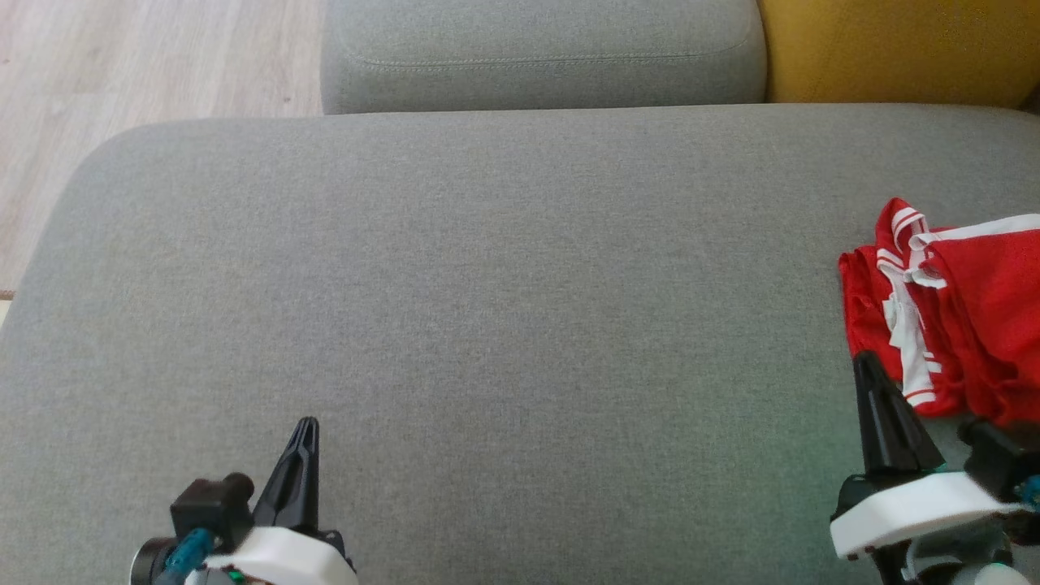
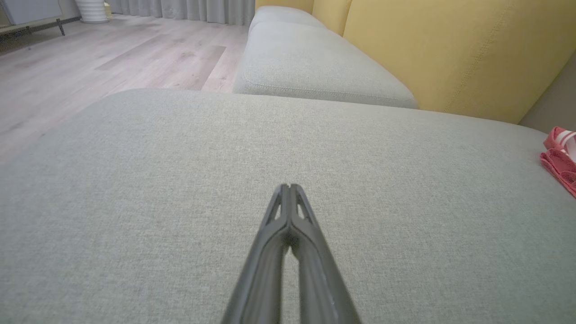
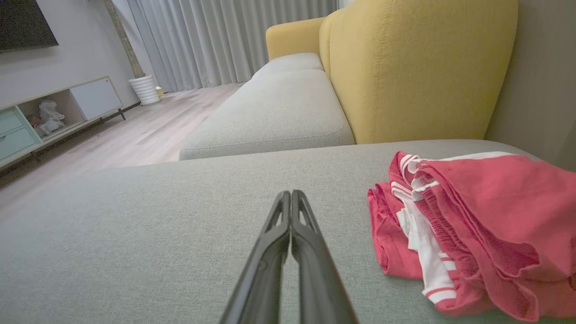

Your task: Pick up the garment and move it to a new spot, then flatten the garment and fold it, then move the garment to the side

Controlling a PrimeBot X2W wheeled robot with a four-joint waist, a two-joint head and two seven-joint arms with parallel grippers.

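Observation:
The garment (image 1: 967, 317) is red with white stripes and trim. It lies bunched in loose folds at the right edge of the grey cushion (image 1: 487, 284), and its edge also shows as a red garment (image 2: 560, 159) far right in the left wrist view. My right gripper (image 1: 865, 361) is shut with nothing in it, just left of the heap, its tips near the cloth's lower left corner. In the right wrist view the garment (image 3: 472, 225) sits to the right of the closed right gripper (image 3: 291, 194). My left gripper (image 1: 307, 424) is shut and empty over bare cushion at lower left, far from the cloth.
A second grey seat cushion (image 1: 540, 53) adjoins the far side, with a yellow sofa back (image 1: 894, 49) at the upper right. Pale wood floor (image 1: 154, 57) lies beyond the cushion's left edge. A low cabinet (image 3: 49, 112) stands across the room.

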